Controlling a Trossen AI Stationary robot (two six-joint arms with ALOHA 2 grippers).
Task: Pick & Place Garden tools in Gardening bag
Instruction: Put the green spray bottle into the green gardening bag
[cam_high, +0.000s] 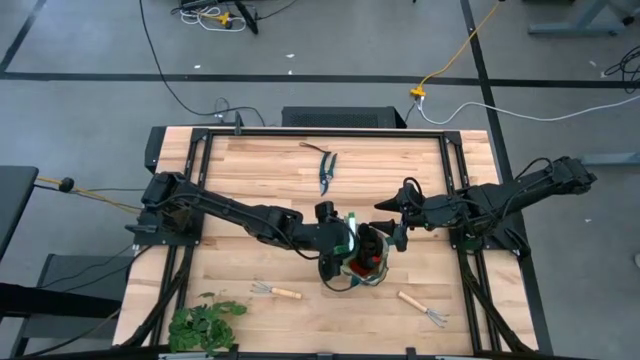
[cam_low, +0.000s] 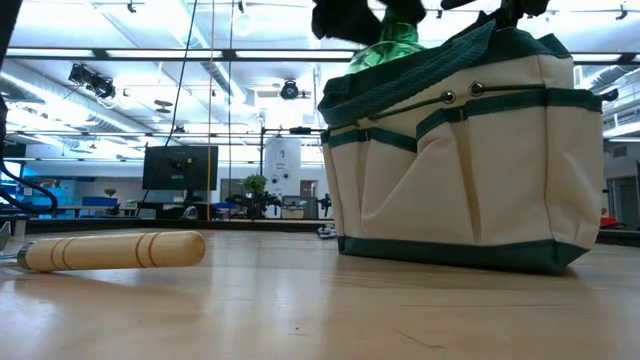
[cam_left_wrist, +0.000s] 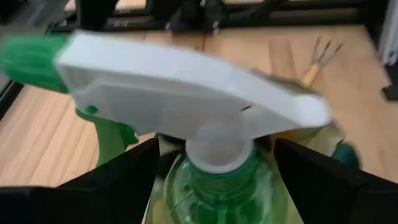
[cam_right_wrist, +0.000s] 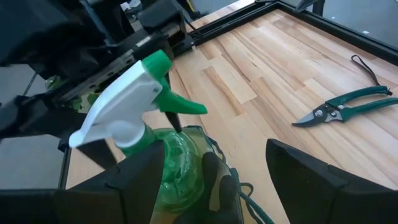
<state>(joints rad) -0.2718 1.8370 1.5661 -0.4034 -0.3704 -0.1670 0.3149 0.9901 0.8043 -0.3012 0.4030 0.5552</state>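
Left hand: open around the spray bottle neck, over the gardening bag.
Right hand: open, at the bag's 1 o'clock rim.
Advice: draw the left hand back.

A leafy green plant bunch lies at the lower left of the wooden table in the high view. A yellow cable runs over the grey floor at the upper right. A dark monitor stands at the left of the low view.
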